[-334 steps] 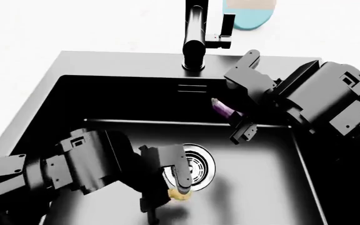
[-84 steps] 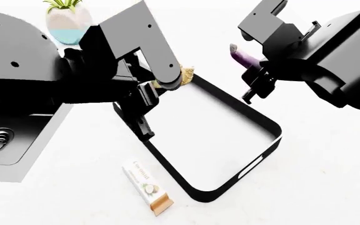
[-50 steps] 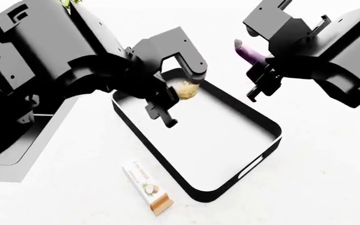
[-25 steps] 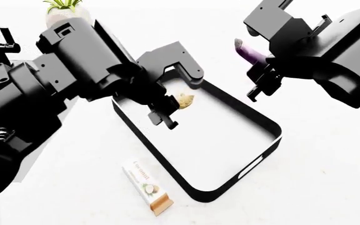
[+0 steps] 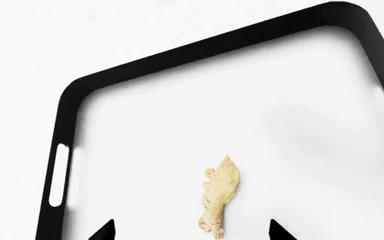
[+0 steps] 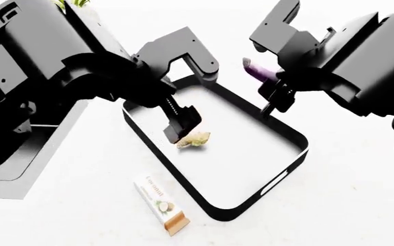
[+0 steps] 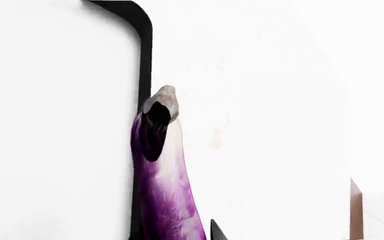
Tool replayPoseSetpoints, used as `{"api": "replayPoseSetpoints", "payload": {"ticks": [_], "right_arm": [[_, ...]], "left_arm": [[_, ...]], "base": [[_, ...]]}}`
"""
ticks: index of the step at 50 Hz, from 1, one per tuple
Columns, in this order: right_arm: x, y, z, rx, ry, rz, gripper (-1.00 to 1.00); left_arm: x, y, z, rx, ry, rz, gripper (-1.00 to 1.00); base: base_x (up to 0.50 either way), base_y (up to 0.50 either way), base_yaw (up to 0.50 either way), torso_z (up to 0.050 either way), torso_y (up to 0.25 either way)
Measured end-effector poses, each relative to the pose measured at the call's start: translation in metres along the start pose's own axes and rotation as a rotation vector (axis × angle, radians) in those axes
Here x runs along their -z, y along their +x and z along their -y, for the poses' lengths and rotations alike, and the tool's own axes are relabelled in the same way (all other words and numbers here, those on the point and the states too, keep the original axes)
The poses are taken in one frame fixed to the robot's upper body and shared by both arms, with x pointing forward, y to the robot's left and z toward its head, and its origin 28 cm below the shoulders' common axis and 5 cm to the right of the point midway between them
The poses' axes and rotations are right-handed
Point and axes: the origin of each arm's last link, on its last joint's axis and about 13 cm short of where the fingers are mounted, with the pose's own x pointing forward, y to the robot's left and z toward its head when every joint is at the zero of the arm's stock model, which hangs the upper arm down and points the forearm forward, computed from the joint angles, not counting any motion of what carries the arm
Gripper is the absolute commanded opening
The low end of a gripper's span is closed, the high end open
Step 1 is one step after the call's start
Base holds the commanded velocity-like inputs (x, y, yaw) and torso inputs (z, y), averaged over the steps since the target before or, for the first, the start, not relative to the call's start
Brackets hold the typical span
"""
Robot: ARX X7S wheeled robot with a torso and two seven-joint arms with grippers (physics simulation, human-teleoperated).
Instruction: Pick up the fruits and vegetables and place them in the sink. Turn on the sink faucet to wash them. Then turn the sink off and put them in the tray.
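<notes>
Half a second ago the ginger [image 6: 193,139] was pinched in the left gripper [image 6: 183,125] above the tray [image 6: 299,138]; now it lies loose on the tray's white floor, near the long rim on the side of the snack bar packet [image 6: 160,204], and the gripper stands just above it with its fingers spread. From the left wrist camera the ginger [image 5: 219,195] is a knobbly, pale tan piece, long and tapering, flat on the floor between the two dark fingertips at the frame's edge, touching neither. The tray [image 5: 68,100] shows a black raised rim with rounded corners and a slot handle at each end.

Over on the other side, the right gripper [image 6: 272,87] has drifted a little toward the tray and holds the eggplant [image 6: 258,72] clamped between its fingers, stem end pointing up and away. In the right wrist view the eggplant [image 7: 162,185] is glossy purple with a white sheen, a dark cap and a greyish stem tip, hanging in the air over the tray's rim [image 7: 142,40], close to a corner. Only a corner of the sink [image 6: 8,177] shows, behind the left arm.
</notes>
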Motion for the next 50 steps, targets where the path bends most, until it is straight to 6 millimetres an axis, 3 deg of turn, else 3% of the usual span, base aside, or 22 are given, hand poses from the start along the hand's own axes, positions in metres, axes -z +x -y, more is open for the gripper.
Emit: {"api": "replayPoseSetpoints", "payload": {"ticks": [25, 50], "right_arm": [[-0.023, 0.051, -0.006, -0.278, -0.137, -0.186, -1.0], [-0.033, 0.085, -0.016, -0.416, -0.231, -0.33, -1.0]], "left_arm": [[0.011, -0.064, 0.008, -0.113, -0.021, 0.102, 1.0], [0.014, -0.085, 0.015, -0.142, 0.007, 0.138, 1.0]], "base": [[0.0, 0.0, 0.0, 0.0, 0.0], [0.0, 0.0, 0.0, 0.0, 0.0]]}}
